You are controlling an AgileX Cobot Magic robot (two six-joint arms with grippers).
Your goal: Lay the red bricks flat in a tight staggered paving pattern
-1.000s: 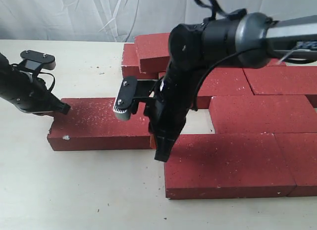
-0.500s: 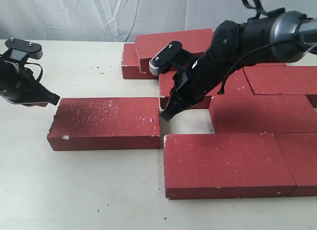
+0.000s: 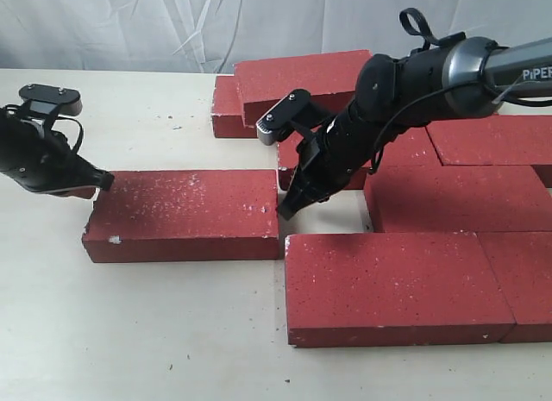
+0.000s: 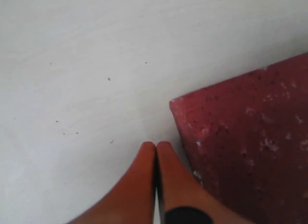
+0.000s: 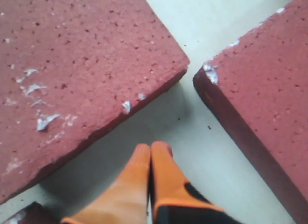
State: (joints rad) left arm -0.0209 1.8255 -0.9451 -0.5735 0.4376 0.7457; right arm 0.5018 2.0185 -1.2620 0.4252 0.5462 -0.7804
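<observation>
A loose red brick (image 3: 181, 213) lies flat at the left, apart from the laid red bricks (image 3: 397, 285) on the right. My left gripper (image 3: 102, 181) is shut, its tips at that brick's far left corner. In the left wrist view the shut left gripper (image 4: 156, 146) hovers over the table right beside the brick's corner (image 4: 250, 147). My right gripper (image 3: 285, 213) is shut and points down into the gap at the loose brick's right end. The right wrist view shows the right gripper (image 5: 151, 148) between the loose brick (image 5: 72, 65) and the chipped corner (image 5: 260, 89) of the brick behind it.
More red bricks lie in rows at the right (image 3: 457, 198) (image 3: 487, 138) (image 3: 526, 280). One brick (image 3: 302, 78) rests tilted on another (image 3: 228, 108) at the back. A white curtain (image 3: 129, 26) hangs behind the pale table (image 3: 129, 332).
My right arm lifted from the loose brick's right end, swung back right, then dipped its tips into the gap. My left gripper drew off left and came back to the brick's corner.
</observation>
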